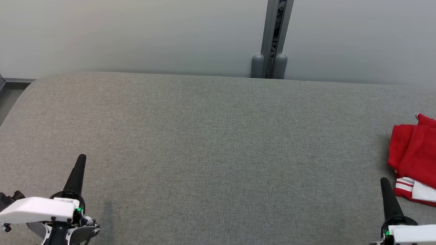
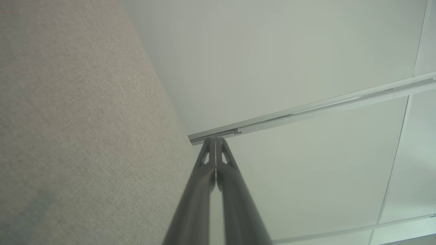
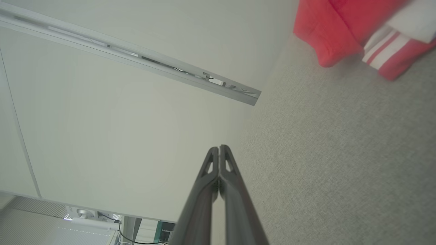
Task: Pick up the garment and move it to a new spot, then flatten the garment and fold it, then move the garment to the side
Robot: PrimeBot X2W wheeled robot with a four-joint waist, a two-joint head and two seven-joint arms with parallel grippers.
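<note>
Starting from the garment [image 1: 426, 158] — red, with white striped trim — we find it lying loosely folded at the far right edge of the bench [image 1: 216, 156], just beyond our right tool [image 1: 384, 182] and apart from it. That tool and the left tool [image 1: 81, 159], well away, are pinched shut and empty. We judge the fold set aside, or a first pickup due — which calls for opening the right tool over the cloth. Nothing blocks the way; a grey post [image 1: 274, 35] stands behind the bench.
</note>
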